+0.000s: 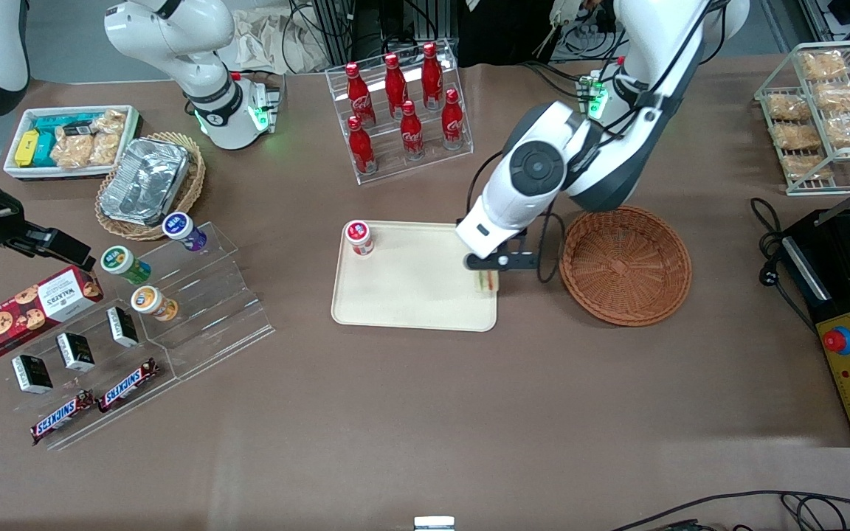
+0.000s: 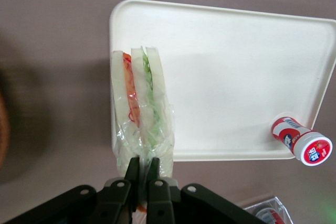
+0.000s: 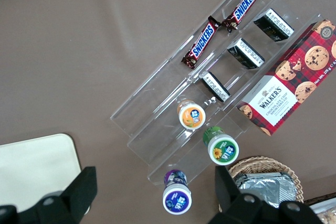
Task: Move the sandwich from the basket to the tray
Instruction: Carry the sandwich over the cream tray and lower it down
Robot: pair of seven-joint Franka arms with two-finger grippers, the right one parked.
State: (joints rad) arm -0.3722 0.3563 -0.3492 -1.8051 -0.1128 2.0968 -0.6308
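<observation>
Gripper [image 2: 143,174] clenched on the plastic-wrapped sandwich [image 2: 140,111], fingers [image 2: 132,170] pinching the wrap at one end. Sandwich hanging straight below the claw, filling layers showing along the cut side, over the edge of the tray [image 2: 236,77] closest to the basket [image 1: 626,264]. Cannot tell whether touching the tray or held just above it. In the front view, gripper [image 1: 490,271] just beside the basket, which holds nothing. Red-and-white cup [image 1: 358,237] standing on the tray at the corner toward the parked arm, well apart from the sandwich [image 1: 488,282].
</observation>
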